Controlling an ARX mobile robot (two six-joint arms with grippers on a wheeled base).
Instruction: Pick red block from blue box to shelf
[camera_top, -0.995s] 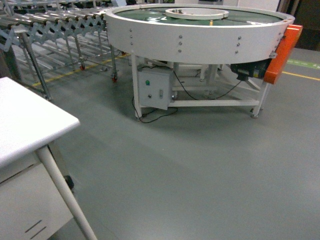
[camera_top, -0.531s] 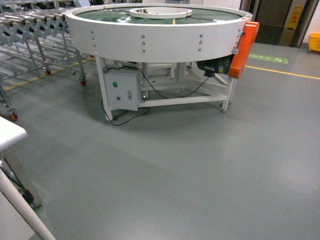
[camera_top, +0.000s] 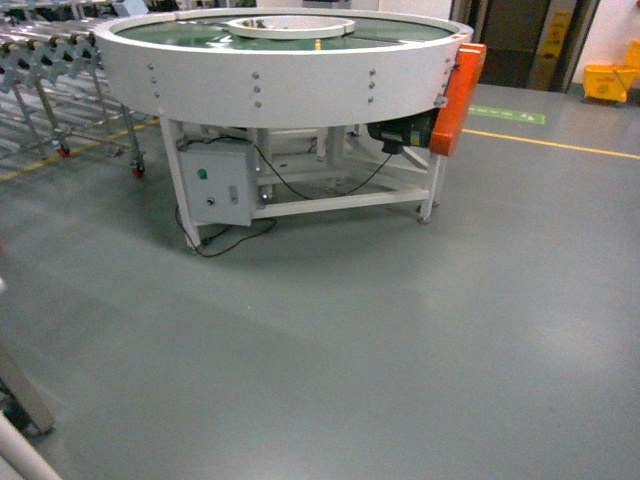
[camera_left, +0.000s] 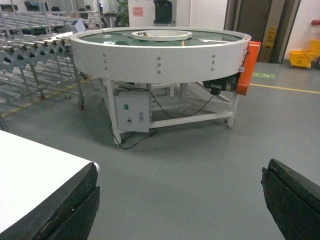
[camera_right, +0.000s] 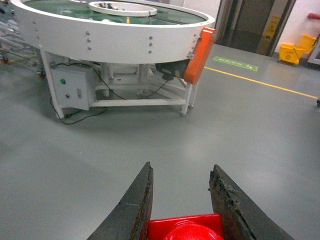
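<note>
Where the right wrist view ends at its bottom edge, the task's thing sits clamped; each line below moves outward from it.

Red block: the red block (camera_right: 185, 227) lies at the bottom centre of the right wrist view, glossy, with a rounded stud showing on top, cut off by the frame edge.
Right gripper: the right gripper (camera_right: 181, 200) pinches the red block between its two dark, worn fingers (camera_right: 136, 205), which touch it on either side.
Left gripper: the left gripper (camera_left: 180, 200) is spread wide, one black finger at the lower left and the other at the lower right of the left wrist view, with nothing between them.
White table: a corner of the white table (camera_left: 30, 170) lies at the lower left of the left wrist view, just behind the left finger.
Floor: plain grey floor (camera_top: 400, 340) fills the lower half of the head view, with a yellow line (camera_top: 550, 145) at the right.
Round conveyor: a white round conveyor (camera_top: 280, 70) with a green top stands at the upper centre of the head view, on a white frame.
Orange guard: an orange guard (camera_top: 458, 95) hangs on its right side.
Control box: a white control box (camera_top: 218, 185) with a green button sits under its left part, a black cable trailing below.
Roller racks: silvery roller racks (camera_top: 50, 70) stand at the upper left.
Mop bucket: a yellow mop bucket (camera_top: 608, 82) sits at the upper right.
Writing: the yellow sign (camera_left: 270, 36) by the door and the green floor mark (camera_right: 235, 63) carry marks too small to read.
</note>
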